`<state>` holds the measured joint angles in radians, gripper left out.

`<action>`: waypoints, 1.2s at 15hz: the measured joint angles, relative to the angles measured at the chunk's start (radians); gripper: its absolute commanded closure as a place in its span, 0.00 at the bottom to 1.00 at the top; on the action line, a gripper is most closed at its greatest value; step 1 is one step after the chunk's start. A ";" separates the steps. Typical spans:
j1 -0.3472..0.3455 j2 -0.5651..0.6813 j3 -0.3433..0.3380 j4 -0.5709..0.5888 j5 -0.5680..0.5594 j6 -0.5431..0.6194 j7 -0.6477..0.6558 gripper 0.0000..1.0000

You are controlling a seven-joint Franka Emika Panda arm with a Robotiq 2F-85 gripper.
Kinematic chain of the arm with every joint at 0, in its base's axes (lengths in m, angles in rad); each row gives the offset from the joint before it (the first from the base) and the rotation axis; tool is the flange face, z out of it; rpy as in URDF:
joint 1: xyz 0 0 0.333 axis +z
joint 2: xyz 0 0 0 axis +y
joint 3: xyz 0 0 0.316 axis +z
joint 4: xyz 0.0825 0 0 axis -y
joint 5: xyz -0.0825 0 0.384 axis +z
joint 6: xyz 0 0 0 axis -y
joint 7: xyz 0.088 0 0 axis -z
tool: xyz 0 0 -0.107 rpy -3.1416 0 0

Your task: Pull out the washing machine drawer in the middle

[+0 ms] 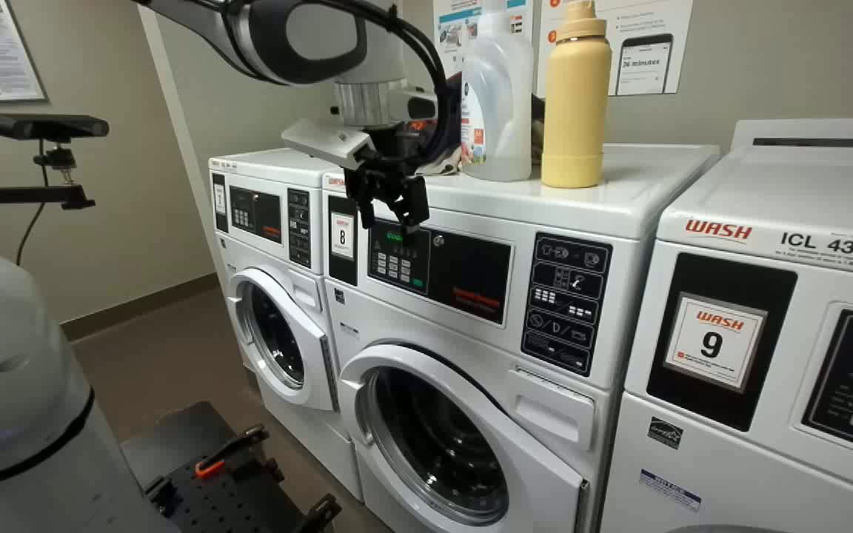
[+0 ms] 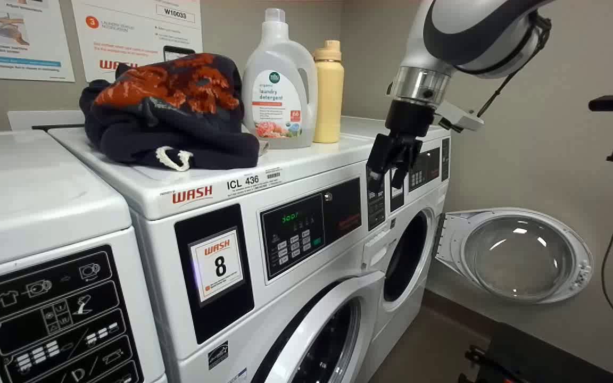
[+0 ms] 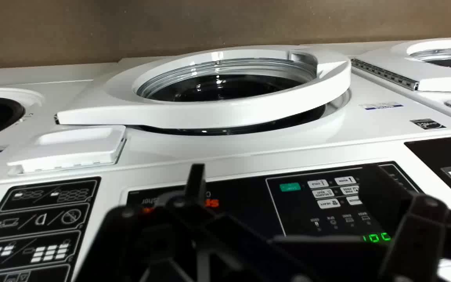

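Note:
The washing machine [image 1: 426, 322] stands in the middle of a row of white washers and carries an "8" sticker; it also shows in the wrist view [image 3: 249, 147]. Its drawer [image 1: 552, 411] is a small white front below the black keypad, standing slightly proud with a slotted edge showing. The drawer also shows in an exterior view [image 2: 375, 249] and at left in the wrist view [image 3: 73, 147]. My gripper [image 1: 395, 220] is open and empty in front of the dark control strip, above and apart from the drawer. Its spread fingers show in the wrist view [image 3: 284, 176] and in an exterior view [image 2: 386, 183].
The middle washer's round door [image 1: 352, 385] is slightly ajar beside the drawer. A neighbouring washer's door [image 2: 453, 229] stands wide open. A detergent bottle [image 1: 497, 111], a yellow bottle [image 1: 577, 111] and dark folded clothes [image 2: 173, 122] sit on the washer top.

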<state>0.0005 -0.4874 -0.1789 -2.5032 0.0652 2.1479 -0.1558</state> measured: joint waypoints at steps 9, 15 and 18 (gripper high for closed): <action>-0.087 0.072 0.033 -0.004 -0.013 0.108 0.198 0.00; -0.178 0.194 0.049 -0.006 -0.033 0.274 0.461 0.00; -0.225 0.244 0.062 -0.007 -0.078 0.352 0.620 0.00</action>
<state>-0.2245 -0.2436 -0.1172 -2.5106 -0.0125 2.5002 0.4638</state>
